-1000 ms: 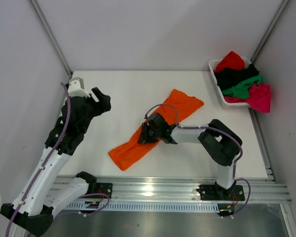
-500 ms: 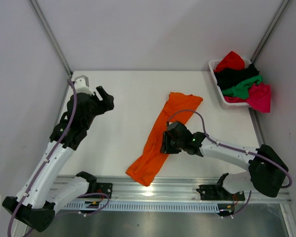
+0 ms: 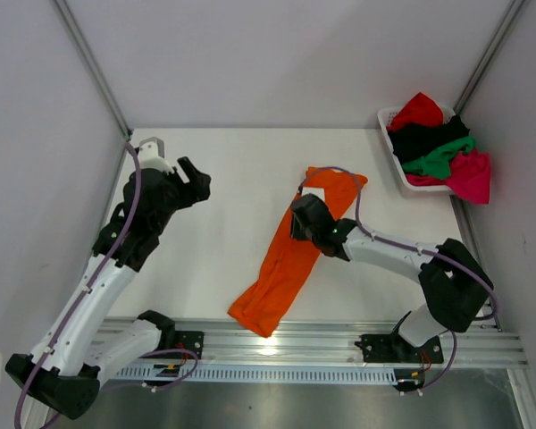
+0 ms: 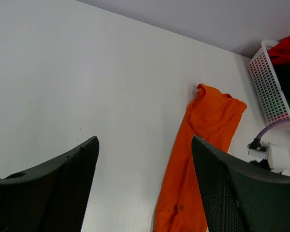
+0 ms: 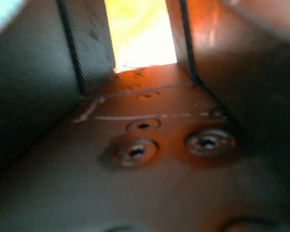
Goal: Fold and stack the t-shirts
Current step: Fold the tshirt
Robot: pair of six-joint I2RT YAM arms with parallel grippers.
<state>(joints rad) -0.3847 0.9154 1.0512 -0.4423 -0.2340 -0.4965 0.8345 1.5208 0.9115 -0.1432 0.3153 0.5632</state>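
A bright orange t-shirt (image 3: 281, 268) lies as a long bunched strip across the middle of the white table, running from the far right to the near left. It also shows in the left wrist view (image 4: 208, 125). My right gripper (image 3: 300, 220) is above its upper half, jaws close together with nothing between them. My left gripper (image 3: 196, 183) is open and empty above bare table at the left, well clear of the shirt (image 4: 144, 140). Red (image 3: 418, 109), black (image 3: 424, 138), green (image 3: 442, 157) and magenta-pink (image 3: 472, 175) t-shirts lie heaped in the basket.
A white slatted basket (image 3: 387, 118) stands at the far right corner of the table, and its side shows in the left wrist view (image 4: 268, 82). Grey walls close in the table on the left, back and right. A metal rail runs along the near edge.
My right gripper swung the orange shirt's near end toward the front edge, then moved up along the shirt toward its far end. My left gripper drifted slightly right and away.
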